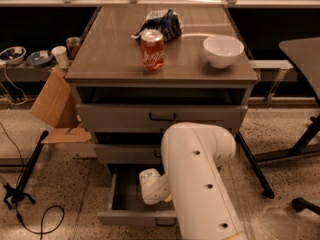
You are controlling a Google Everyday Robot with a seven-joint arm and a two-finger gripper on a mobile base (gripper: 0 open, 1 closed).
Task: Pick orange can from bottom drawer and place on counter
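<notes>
Arm (200, 184) folds down into bottom drawer (131, 217); gripper (150, 188) inside, grip state unreadable.

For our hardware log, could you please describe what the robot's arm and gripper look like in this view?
The arm is a thick, smooth white tube with rounded joints and a few small dark dots along its side; no cables or lettering show. A smaller rounded white wrist segment ends it. The gripper is hidden beyond that, inside the open grey metal bottom drawer.
</notes>
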